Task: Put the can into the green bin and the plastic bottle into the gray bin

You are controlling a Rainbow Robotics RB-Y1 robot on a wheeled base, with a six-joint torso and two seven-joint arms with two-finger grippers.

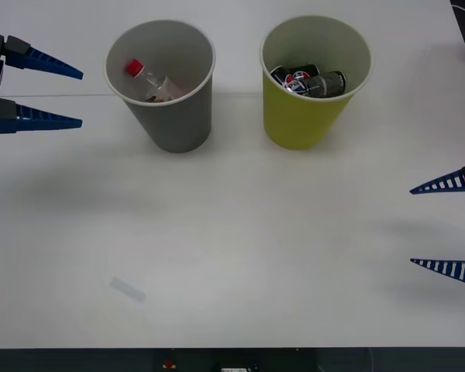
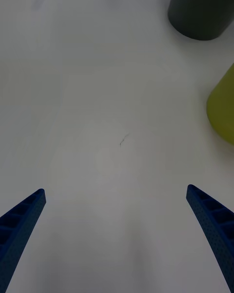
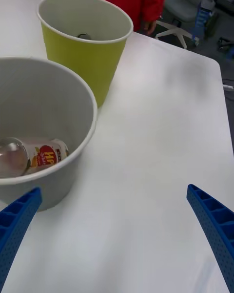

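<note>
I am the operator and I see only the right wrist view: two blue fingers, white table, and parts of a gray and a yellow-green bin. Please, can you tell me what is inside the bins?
Observer: In the front view the plastic bottle lies inside the gray bin, red cap toward the far-left wall.
Operator: And the yellow-green one?
Observer: The green bin holds dark cans lying on its bottom.
Operator: Where is the left pincer?
Observer: The left pincer is open, beside the gray bin on its left, holding nothing.
Operator: And my right pincer?
Observer: The right pincer is open too, over bare table, nearer than the green bin.
</note>
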